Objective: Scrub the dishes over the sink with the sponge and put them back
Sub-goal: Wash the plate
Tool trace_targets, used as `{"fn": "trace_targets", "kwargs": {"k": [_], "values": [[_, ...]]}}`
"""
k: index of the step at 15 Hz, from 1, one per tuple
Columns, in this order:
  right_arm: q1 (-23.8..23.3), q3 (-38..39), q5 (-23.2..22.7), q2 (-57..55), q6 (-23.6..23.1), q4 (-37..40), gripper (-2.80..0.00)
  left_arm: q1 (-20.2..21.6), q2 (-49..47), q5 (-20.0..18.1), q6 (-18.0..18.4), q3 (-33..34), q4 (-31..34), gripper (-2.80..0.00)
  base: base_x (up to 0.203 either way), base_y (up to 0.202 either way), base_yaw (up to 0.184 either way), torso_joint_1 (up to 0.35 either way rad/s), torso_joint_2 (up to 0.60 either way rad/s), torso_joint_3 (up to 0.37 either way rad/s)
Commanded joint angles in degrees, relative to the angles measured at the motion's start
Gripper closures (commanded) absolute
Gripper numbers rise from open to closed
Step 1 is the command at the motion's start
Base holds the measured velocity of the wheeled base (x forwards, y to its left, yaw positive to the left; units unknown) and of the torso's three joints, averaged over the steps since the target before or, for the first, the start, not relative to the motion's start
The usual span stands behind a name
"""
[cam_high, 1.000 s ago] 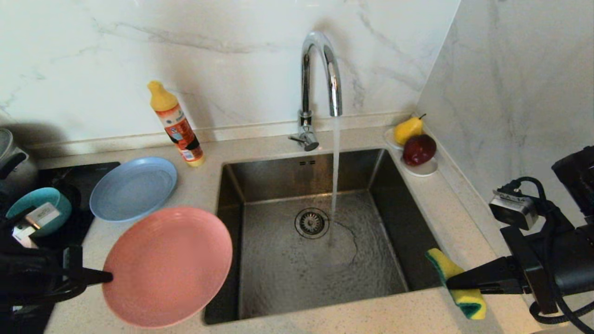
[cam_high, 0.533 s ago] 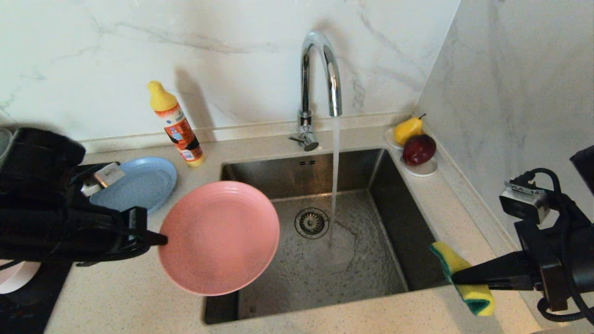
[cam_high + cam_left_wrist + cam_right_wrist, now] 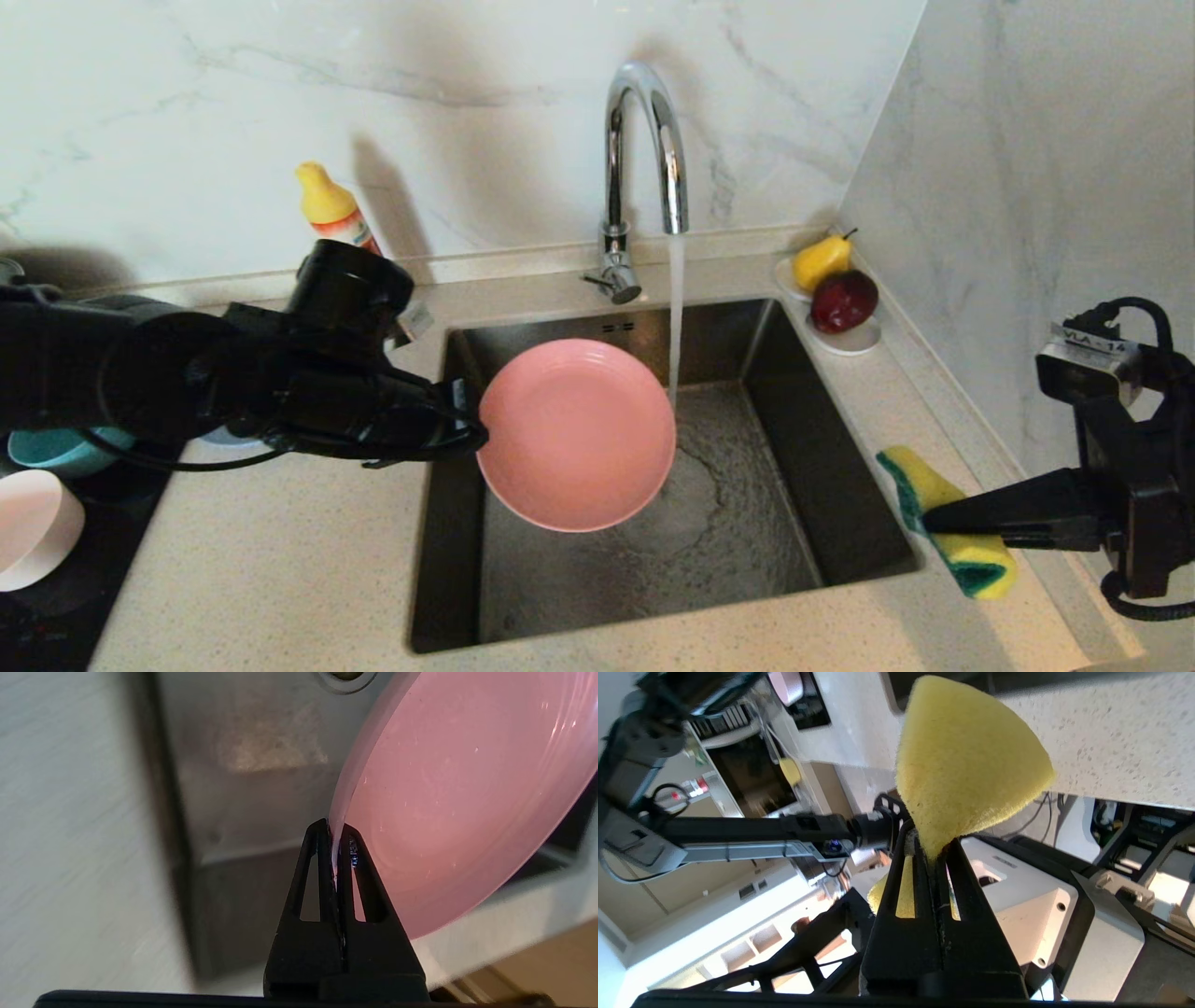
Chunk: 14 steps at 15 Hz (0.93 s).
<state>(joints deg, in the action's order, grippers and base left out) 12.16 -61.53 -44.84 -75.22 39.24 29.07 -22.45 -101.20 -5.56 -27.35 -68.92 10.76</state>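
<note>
Running tap stream (image 3: 674, 317) — beside pink plate (image 3: 576, 434)

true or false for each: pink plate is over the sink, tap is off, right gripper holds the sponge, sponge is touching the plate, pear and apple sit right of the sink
1. The pink plate is over the sink: true, the left gripper is shut on its rim.
2. The tap is off: false, water is running beside the plate.
3. The right gripper holds the sponge: true.
4. The sponge is touching the plate: false, it is over the counter at the sink's right edge, apart from the plate.
5. A pear and apple sit right of the sink: true.
</note>
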Motion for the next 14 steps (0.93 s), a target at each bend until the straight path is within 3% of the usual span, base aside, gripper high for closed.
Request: {"fn": "trace_targets", "kwargs": {"k": [1, 14], "values": [[-0.64, -0.35, -0.25, 1.9, 0.39, 0.37, 0.0, -3.48, -6.56, 1.35, -1.0, -4.06, -0.31, 0.0, 0.0, 0.0, 0.0, 0.0, 0.0, 0.0], [-0.82, 3.27, -0.16, 5.52, 0.31, 0.19, 0.0, -12.19, -17.36, 3.75, -2.79, -10.56, -3.95, 0.0, 0.0, 0.0, 0.0, 0.0, 0.0, 0.0]]}}
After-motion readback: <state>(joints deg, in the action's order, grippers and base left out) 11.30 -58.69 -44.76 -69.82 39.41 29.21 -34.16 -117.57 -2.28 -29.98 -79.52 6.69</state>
